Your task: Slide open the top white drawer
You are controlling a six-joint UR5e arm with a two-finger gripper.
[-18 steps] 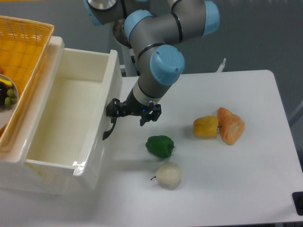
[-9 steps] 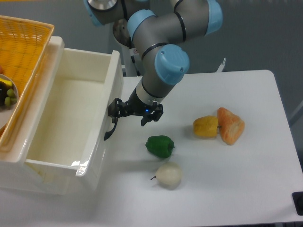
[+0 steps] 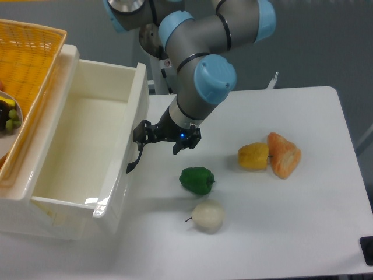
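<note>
The top white drawer (image 3: 87, 79) stands pulled well out to the right, its deep tray bare inside. A curved black handle (image 3: 134, 163) hangs on its front panel (image 3: 139, 105). My gripper (image 3: 140, 135) is pressed against that front panel at the handle's upper end, fingers wide open. The grey and blue arm reaches down to it from the top of the view.
An orange woven basket (image 3: 32, 64) sits on the cabinet top at the left, with a bowl of fruit (image 3: 7, 116) inside. On the white table lie a green pepper (image 3: 197, 179), a white round fruit (image 3: 208, 216), a yellow piece (image 3: 253, 156) and an orange piece (image 3: 284, 154).
The arm has shifted slightly right, but the gripper and the drawer front have hardly moved.
</note>
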